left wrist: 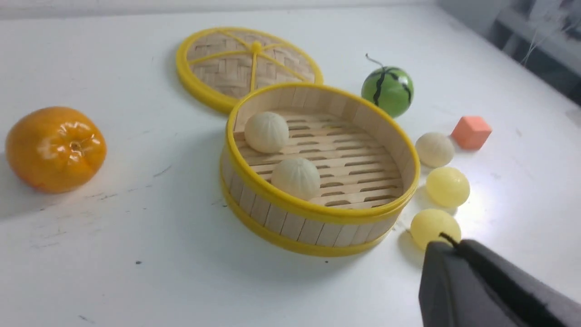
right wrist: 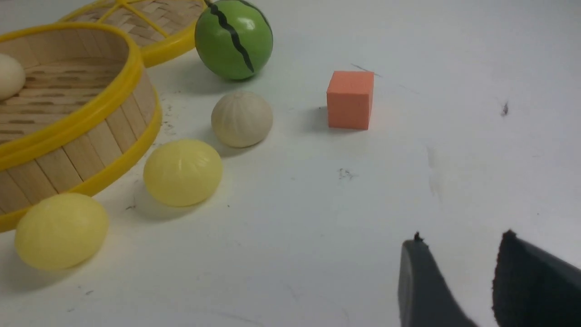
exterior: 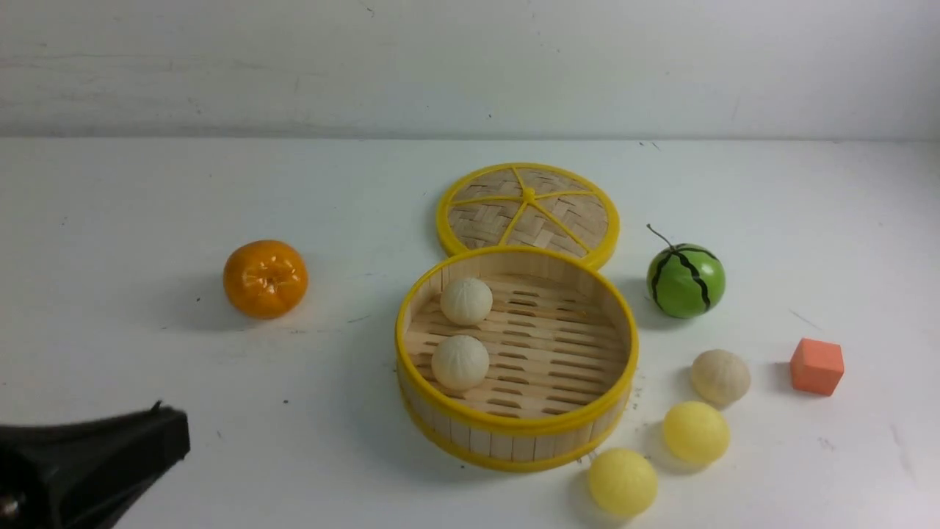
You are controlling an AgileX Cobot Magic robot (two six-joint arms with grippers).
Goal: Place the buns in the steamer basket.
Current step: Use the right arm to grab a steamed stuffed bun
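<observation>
Steamer basket (exterior: 514, 441) sits mid-table, upright, uncovered. Inside, on the slatted floor: two buns, both off-white and pleated, both toward the robot's left side. Far pleated bun (exterior: 466, 300) lies near the back wall; near pleated bun (exterior: 460, 362) lies closer to the front wall. The two are slightly apart. The rest of the floor is bare slats.

Lid (exterior: 529, 213) lies flat on the table behind the basket, its rim meeting or just tucked behind the basket's back rim.

Three buns remain out on the table, in a curved row off the basket's right front. Third pleated bun (exterior: 720, 376) is farthest back, then farther yellow bun (exterior: 696, 432), then nearer yellow bun (exterior: 622, 482) just beside the basket's base; contact unclear.

Other items: orange (exterior: 265, 278) well to the left, watermelon ball (exterior: 686, 280) right of the lid, orange-pink cube (exterior: 816, 366) at far right.

Left gripper (exterior: 172, 433) is raised high at front left, fingers closed together, empty. Right gripper (right wrist: 463, 240) shows a gap between its fingers, holding nothing, above bare table.
</observation>
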